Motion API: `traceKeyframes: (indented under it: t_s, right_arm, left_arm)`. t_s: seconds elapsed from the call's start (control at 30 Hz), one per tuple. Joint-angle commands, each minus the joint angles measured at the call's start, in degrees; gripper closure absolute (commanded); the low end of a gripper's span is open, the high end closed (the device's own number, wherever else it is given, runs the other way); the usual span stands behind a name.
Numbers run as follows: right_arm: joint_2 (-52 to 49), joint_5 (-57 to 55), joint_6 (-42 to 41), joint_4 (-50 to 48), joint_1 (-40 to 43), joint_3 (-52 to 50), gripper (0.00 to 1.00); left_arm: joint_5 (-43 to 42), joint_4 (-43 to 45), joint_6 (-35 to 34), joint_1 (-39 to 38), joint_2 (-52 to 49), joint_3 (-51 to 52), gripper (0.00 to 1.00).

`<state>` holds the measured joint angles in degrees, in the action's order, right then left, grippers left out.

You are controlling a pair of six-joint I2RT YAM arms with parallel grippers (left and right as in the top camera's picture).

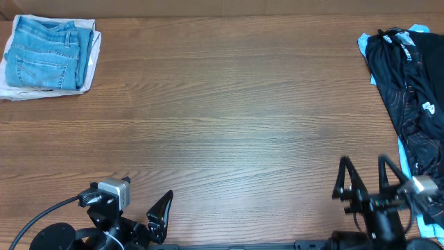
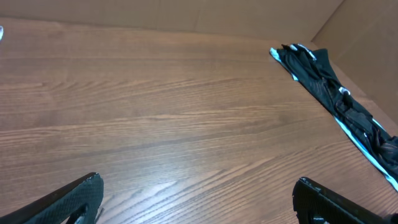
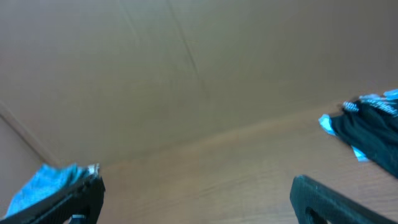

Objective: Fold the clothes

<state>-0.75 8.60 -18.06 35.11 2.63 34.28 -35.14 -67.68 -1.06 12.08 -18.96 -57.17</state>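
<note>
The light blue denim jeans (image 1: 47, 54) lie folded in a neat stack at the table's far left corner, a stitched pocket facing up; a blue sliver of them shows in the right wrist view (image 3: 46, 183). My left gripper (image 1: 161, 217) is open and empty at the front left edge; its fingers (image 2: 198, 198) frame bare wood. My right gripper (image 1: 363, 182) is open and empty at the front right edge, its fingers (image 3: 198, 193) spread wide and tilted up toward the back wall.
A pile of black and light blue garments (image 1: 411, 90) lies along the table's right edge, also in the left wrist view (image 2: 336, 99) and the right wrist view (image 3: 368, 124). A white cloth (image 1: 14, 89) lies under the jeans. A brown wall backs the table.
</note>
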Motion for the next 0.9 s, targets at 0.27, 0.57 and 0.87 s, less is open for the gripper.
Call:
traceKeyframes:
  t_s: [0.27,0.57,0.87]
  right_arm:
    - [0.5,-1.9,2.4,-31.6,-4.5,-25.8,0.0]
    - [0.5,-1.0,7.9,-39.7,-4.5,-33.5,0.0]
    - [0.5,-2.2,11.1,-33.1,-4.5,-33.8,0.0]
  left_arm:
    - [-0.3,0.0,1.1,-0.2,0.0,0.4,0.0]
    - [-0.3,0.0,1.1,-0.2,0.0,0.4,0.0]
    - [-0.3,0.0,1.1,-0.2,0.0,0.4,0.0]
